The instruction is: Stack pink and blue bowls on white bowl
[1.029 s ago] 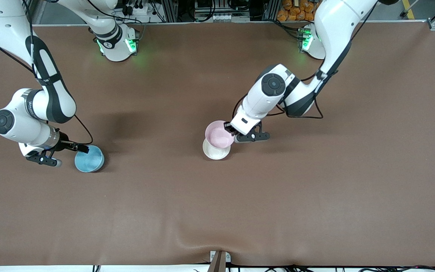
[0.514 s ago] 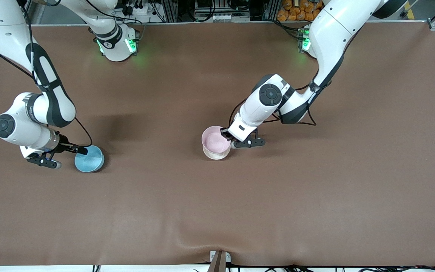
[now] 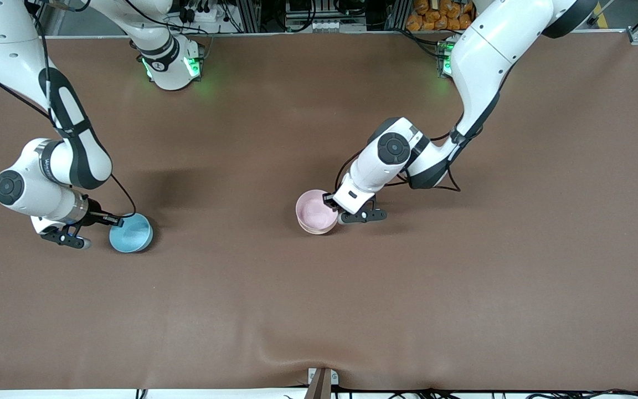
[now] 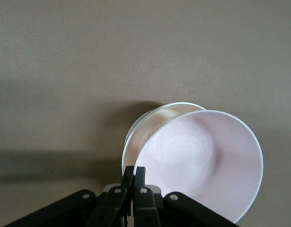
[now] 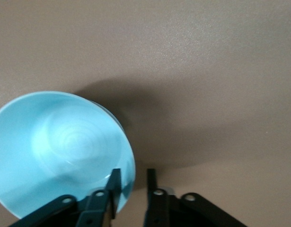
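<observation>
The pink bowl [image 3: 315, 211] sits tilted in the white bowl [image 4: 147, 127], which the front view almost wholly hides beneath it, near the table's middle. My left gripper [image 3: 329, 200] is shut on the pink bowl's [image 4: 202, 161] rim, fingers [image 4: 138, 176] pinched together there. The blue bowl [image 3: 130, 233] stands on the table toward the right arm's end. My right gripper [image 3: 116, 221] straddles its rim [image 5: 132, 172], one finger inside the blue bowl [image 5: 60, 146], the other finger [image 5: 151, 177] outside with a gap to the wall.
Brown mat [image 3: 463, 288] covers the whole table. The two arm bases [image 3: 172, 66] with green lights stand along the edge farthest from the front camera. A small metal bracket [image 3: 322, 381] sits at the nearest edge.
The left gripper has carried the pink bowl down from above the white bowl into it. The right gripper's fingers have narrowed around the blue bowl's rim.
</observation>
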Action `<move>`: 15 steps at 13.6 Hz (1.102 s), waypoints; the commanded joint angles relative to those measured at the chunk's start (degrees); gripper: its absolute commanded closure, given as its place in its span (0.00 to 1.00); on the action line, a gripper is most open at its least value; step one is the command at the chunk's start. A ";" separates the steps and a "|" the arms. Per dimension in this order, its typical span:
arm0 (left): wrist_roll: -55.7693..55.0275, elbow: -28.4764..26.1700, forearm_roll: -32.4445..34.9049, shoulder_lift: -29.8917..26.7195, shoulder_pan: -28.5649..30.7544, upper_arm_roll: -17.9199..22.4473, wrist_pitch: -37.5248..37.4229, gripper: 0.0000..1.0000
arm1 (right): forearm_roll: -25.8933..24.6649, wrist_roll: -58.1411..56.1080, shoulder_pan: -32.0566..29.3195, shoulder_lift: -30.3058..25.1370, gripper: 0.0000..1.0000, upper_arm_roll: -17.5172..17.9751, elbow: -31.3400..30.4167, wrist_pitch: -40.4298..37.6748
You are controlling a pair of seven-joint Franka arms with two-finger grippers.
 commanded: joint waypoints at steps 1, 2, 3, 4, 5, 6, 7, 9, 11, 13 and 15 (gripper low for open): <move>-1.32 1.50 1.70 0.92 -0.81 0.61 0.37 1.00 | 0.66 -1.01 -0.71 0.51 1.00 0.54 0.49 0.47; -1.32 1.50 1.70 0.92 -1.16 1.56 0.37 0.84 | 0.66 -1.27 -0.62 0.25 1.00 0.54 0.49 0.21; -1.50 1.50 1.61 1.09 -2.38 2.27 0.37 0.34 | 0.75 -1.36 -0.53 -0.36 1.00 0.62 0.40 -0.23; -2.54 1.58 1.44 1.09 -3.43 3.41 0.37 0.10 | 0.66 -2.06 -0.44 -1.32 1.00 0.62 0.23 -0.93; -4.29 1.67 1.61 0.83 -4.05 3.77 0.37 0.00 | 0.75 -3.81 -0.62 -2.46 1.00 0.62 0.22 -3.55; -4.83 1.76 1.70 0.13 -3.97 3.77 0.28 0.00 | 0.75 -5.04 -0.70 -3.69 1.00 0.54 0.31 -4.88; -4.84 1.85 1.79 -1.62 -3.28 3.77 -0.50 0.00 | 0.66 -5.58 -0.79 -5.19 1.00 0.54 0.23 -5.85; -4.31 2.20 1.88 -6.70 -2.39 4.03 -8.29 0.00 | 0.75 -5.58 -0.53 -8.17 1.00 0.80 0.40 -8.40; -2.22 2.73 1.88 -12.42 0.41 4.12 -15.94 0.00 | 1.36 -5.76 0.08 -11.16 1.00 1.41 0.23 -10.51; 0.52 2.64 1.79 -17.17 3.05 3.86 -21.22 0.00 | 3.55 -5.67 0.52 -13.72 1.00 5.26 0.22 -11.83; 1.40 2.81 1.18 -21.74 4.81 3.77 -26.59 0.00 | 4.52 -5.58 0.79 -14.25 1.00 8.26 0.22 -11.66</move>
